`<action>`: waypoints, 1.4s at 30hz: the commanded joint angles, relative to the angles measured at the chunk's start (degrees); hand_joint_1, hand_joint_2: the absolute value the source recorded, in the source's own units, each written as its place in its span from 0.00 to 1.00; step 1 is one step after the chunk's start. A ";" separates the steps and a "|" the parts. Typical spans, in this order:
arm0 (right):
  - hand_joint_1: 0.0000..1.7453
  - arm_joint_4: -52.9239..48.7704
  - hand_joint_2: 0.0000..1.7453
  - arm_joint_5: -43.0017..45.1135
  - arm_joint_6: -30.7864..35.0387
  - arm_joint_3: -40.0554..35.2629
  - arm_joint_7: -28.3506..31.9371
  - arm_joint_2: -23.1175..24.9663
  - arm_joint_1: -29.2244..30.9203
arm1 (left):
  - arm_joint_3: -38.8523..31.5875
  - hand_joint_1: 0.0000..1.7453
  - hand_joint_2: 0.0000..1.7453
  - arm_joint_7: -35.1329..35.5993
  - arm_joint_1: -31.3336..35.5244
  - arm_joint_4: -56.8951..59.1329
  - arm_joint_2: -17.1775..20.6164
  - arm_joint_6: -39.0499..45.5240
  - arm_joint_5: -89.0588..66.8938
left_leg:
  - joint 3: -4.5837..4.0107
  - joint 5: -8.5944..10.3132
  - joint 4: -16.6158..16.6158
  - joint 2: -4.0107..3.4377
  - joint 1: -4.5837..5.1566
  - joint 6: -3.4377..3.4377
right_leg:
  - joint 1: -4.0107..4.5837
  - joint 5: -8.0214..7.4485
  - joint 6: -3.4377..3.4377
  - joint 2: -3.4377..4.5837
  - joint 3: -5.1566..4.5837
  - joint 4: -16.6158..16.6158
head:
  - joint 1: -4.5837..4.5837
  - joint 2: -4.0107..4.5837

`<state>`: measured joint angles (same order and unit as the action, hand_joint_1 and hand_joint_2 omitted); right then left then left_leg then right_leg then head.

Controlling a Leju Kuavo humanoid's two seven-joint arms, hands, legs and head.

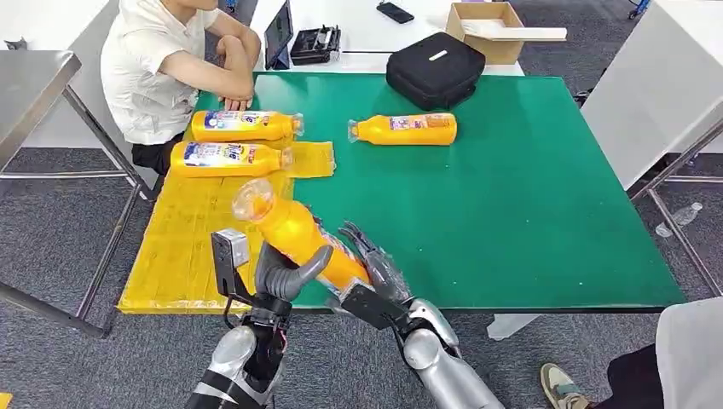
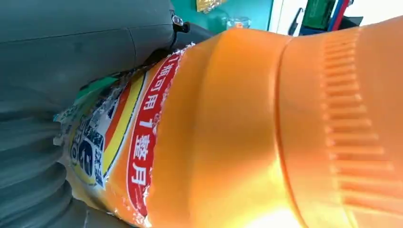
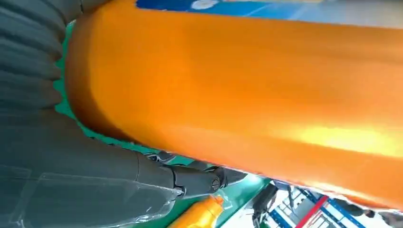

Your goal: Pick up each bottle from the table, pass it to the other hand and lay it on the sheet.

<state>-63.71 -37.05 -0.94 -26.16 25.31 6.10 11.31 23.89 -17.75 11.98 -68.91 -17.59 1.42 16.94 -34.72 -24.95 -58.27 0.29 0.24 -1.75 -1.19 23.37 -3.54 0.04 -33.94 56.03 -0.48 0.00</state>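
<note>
Two hands meet at one orange bottle (image 1: pixel 294 234) at lower centre of the head view, above the near edge of the green table (image 1: pixel 529 213). The left hand (image 1: pixel 286 277) wraps its thumb and fingers around the bottle's middle, while the right hand (image 1: pixel 375 268) is open beside the base end with its fingers spread; only the left appears to grip, so the handover looks under way. Two bottles (image 1: pixel 230 143) already lie on the yellow sheet (image 1: pixel 183 239) at centre left, and a fourth bottle (image 1: pixel 407 129) waits on the table at upper centre. A clean pass likely calls for the receiving hand to hold firm as the other draws away, keeping the slick bottle level.
</note>
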 commanded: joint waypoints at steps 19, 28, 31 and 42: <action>0.00 4.44 1.00 -0.26 0.20 0.79 0.08 -0.23 1.95 | -1.78 1.00 1.00 0.28 1.76 3.36 -2.41 -0.18 0.11 | 0.05 -0.01 0.00 0.05 -0.02 0.04 | 0.03 0.02 0.07 -0.05 0.08 -0.02 | 0.00 -0.02; 0.00 12.49 1.00 2.27 0.28 7.96 4.20 0.33 4.93 | -11.24 1.00 1.00 8.02 11.73 10.30 2.39 17.60 -89.53 | 0.05 0.16 0.09 0.10 -0.04 0.10 | 0.03 -0.07 0.10 -0.04 0.16 -0.06 | -0.15 0.00; 0.00 12.40 1.00 2.25 0.26 7.90 4.22 0.53 4.84 | -10.85 1.00 1.00 8.16 11.16 10.41 1.77 18.19 -90.22 | 0.09 0.11 0.05 -0.03 -0.04 0.14 | 0.06 -0.09 0.21 -0.04 0.08 0.01 | -0.02 0.00; 0.00 12.28 1.00 2.17 -0.11 9.15 4.23 0.83 4.42 | -11.96 1.00 1.00 10.04 11.88 11.70 1.39 16.63 -93.98 | 0.02 0.09 0.00 0.15 -0.06 0.14 | 0.07 -0.06 0.28 -0.15 0.05 0.08 | -0.02 0.00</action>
<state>-55.89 -34.75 -0.35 -18.89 29.40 6.75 13.48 14.27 -8.52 20.42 -62.49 -16.17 19.17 -77.51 -34.93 -24.78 -58.27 0.48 0.25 -1.72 -1.19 23.24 -3.42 -0.12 -34.10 56.11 -0.50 0.00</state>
